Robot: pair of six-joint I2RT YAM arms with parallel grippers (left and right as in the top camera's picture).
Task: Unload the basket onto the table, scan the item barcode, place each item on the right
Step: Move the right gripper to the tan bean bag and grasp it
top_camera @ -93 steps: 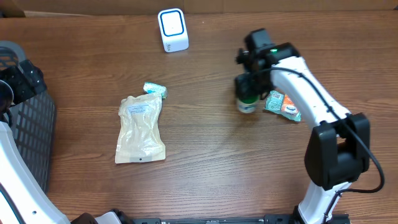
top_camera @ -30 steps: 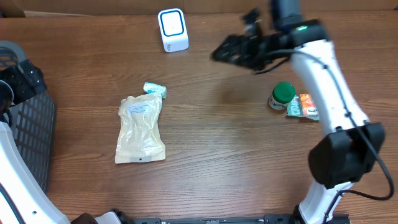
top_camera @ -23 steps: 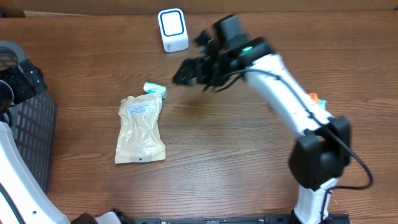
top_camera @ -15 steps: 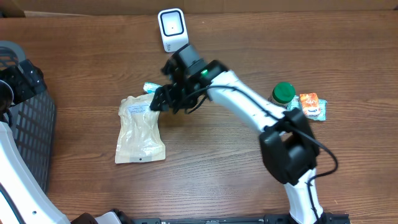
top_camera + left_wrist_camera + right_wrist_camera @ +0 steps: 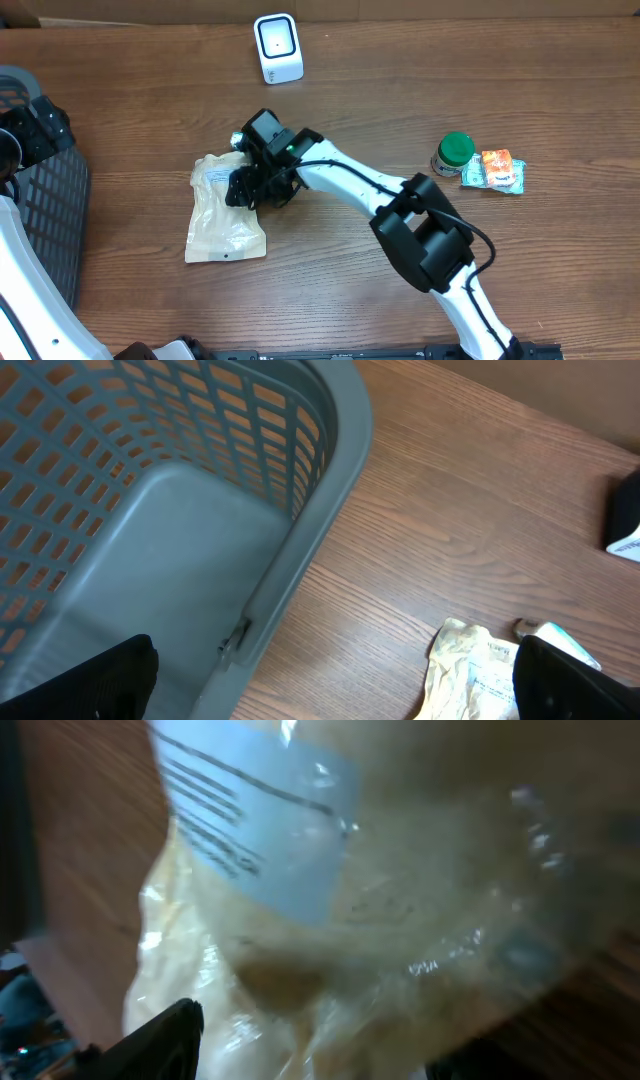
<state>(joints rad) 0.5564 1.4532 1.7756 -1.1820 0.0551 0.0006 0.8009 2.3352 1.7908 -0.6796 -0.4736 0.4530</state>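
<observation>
The beige pouch (image 5: 225, 215) is lying flat on the bench (image 5: 350, 290), left of centre and well apart from the white scanner (image 5: 278, 48) at the far edge. The right tool (image 5: 245, 188) is sitting down on the pouch's upper right part. I cannot tell whether it is gripping. The left tool (image 5: 330, 680) is hanging wide open over the grey basket (image 5: 335, 450).

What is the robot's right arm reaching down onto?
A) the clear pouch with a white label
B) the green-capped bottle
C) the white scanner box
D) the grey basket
A: the right gripper sits over the pouch, which fills its wrist view.
</observation>
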